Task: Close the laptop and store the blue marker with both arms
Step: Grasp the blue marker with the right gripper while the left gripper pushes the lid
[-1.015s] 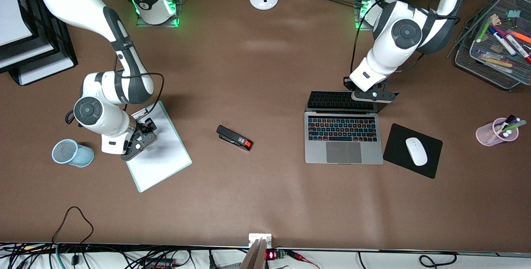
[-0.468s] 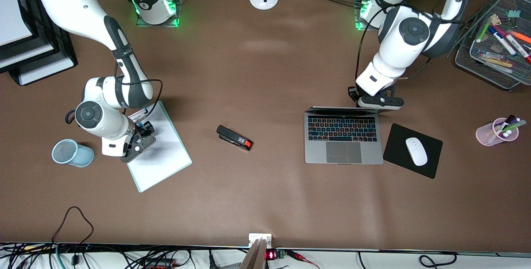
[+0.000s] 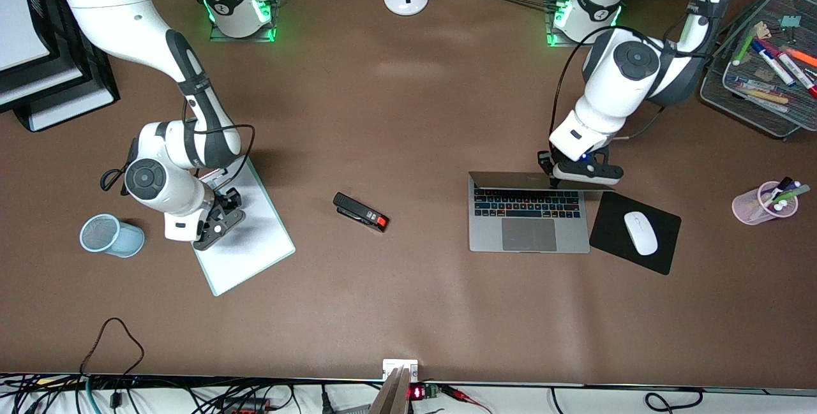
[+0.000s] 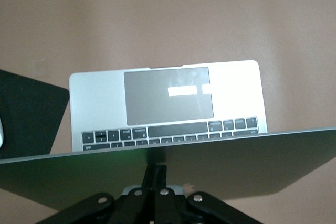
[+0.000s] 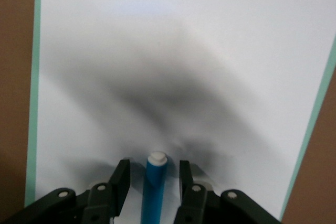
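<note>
The silver-grey laptop [image 3: 528, 232] lies toward the left arm's end of the table. Its lid [image 3: 510, 179] leans forward over the back rows of the keyboard. My left gripper [image 3: 555, 179] is shut, and its fingertips press on the back of the lid [image 4: 236, 161]. The left wrist view shows the trackpad and keys [image 4: 168, 95] under the lid's edge. My right gripper [image 3: 223, 210] is open and low over the white board [image 3: 249, 254]. The blue marker [image 5: 155, 192] lies on the board between the fingers [image 5: 119, 174], with a gap on each side. The marker is hidden in the front view.
A black stapler [image 3: 360, 212] lies mid-table. A white mouse [image 3: 640, 233] sits on a black pad [image 3: 606, 229] beside the laptop. A pink pen cup [image 3: 763, 205] and a wire basket [image 3: 759, 50] are at the left arm's end. A blue mesh cup [image 3: 110, 235] lies beside the board.
The laptop lid has swung from lying back open to leaning over the keyboard, pushed by my left gripper, which moved toward the front camera. My right gripper shifted slightly over the board.
</note>
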